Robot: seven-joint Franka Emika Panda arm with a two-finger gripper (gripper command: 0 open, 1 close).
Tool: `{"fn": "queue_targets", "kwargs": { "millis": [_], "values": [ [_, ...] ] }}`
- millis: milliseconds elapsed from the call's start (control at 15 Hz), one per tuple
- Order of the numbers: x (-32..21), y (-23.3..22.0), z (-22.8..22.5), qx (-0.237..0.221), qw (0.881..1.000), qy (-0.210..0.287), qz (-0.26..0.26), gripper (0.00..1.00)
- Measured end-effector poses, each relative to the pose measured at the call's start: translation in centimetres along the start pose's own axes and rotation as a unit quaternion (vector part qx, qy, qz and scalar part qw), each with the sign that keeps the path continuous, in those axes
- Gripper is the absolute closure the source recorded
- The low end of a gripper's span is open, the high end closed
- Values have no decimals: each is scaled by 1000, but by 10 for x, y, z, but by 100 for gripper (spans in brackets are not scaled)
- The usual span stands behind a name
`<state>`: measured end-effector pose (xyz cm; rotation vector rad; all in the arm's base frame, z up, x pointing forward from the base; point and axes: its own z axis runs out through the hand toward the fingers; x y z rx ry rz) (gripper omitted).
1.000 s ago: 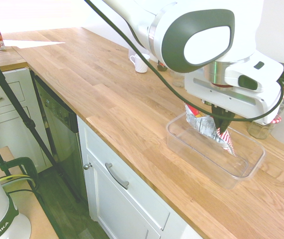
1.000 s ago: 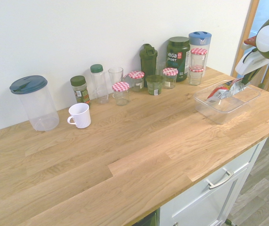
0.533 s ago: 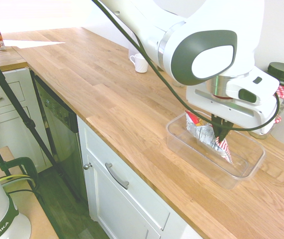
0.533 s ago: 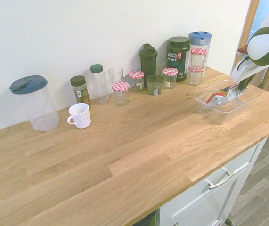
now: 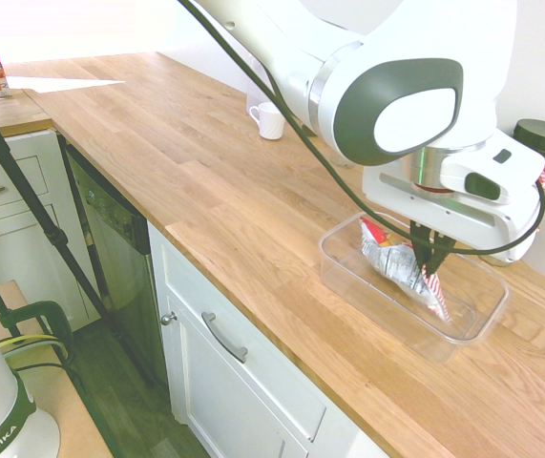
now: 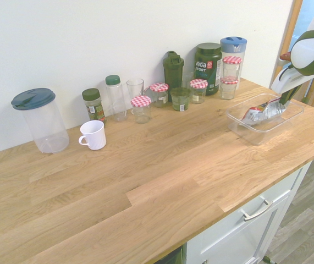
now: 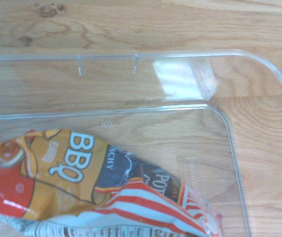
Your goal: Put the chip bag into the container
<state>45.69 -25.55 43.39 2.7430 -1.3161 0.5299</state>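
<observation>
The chip bag [image 5: 401,265] is a crinkly silver packet with red-and-white striped edges, hanging tilted inside the clear rectangular container [image 5: 348,277] on the wooden counter. My gripper [image 5: 431,261] is shut on the chip bag's upper edge, its dark fingers reaching down into the tub. From the other side, the chip bag [image 6: 259,113] lies low within the container [image 6: 243,127], with the gripper [image 6: 280,104] at its right end. The wrist view shows the chip bag [image 7: 76,182] with BBQ print over the container [image 7: 259,123] floor.
A white mug [image 6: 93,134] and a blue-lidded clear jug [image 6: 39,119] stand at the left. Along the wall stand spice bottles, red-checked-lid jars [image 6: 141,108], a green shaker [image 6: 173,70] and a dark tub [image 6: 208,67]. The counter's front edge [image 5: 253,320] runs close to the container.
The gripper has come lower and carried the chip bag down into the container; the bag now sits deeper in the tub. The grip stays shut.
</observation>
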Motion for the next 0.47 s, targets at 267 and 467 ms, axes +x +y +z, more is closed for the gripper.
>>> {"fn": "queue_targets", "kwargs": {
  "millis": [267,467],
  "values": [
    [6,13,-24,12,1000,10,-7,0],
    [10,42,-79,40,999,14,-17,0]
  ]
}}
